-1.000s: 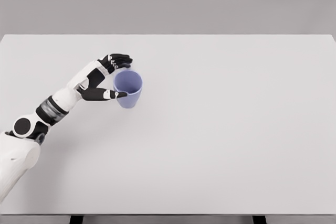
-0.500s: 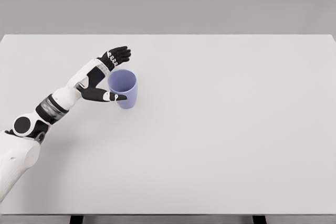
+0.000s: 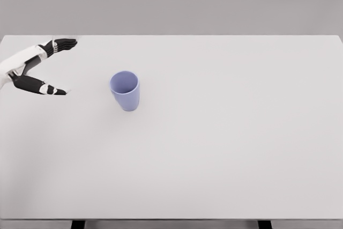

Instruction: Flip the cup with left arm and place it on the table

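Plain white table has the purple cup sitting upright, mouth up, left of centre, and the left hand is well off to the side, fingers spread, holding nothing, so looks basically done

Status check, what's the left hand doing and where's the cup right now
Left hand open, at the table's left edge, apart from the cup. Blue cup upright, mouth up, standing free. Right arm out of view. Nothing near the cup.

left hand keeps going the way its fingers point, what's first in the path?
Likely nothing: the left hand points rightward with fingers spread, the line passing behind the upright cup over bare table. Depth unclear.
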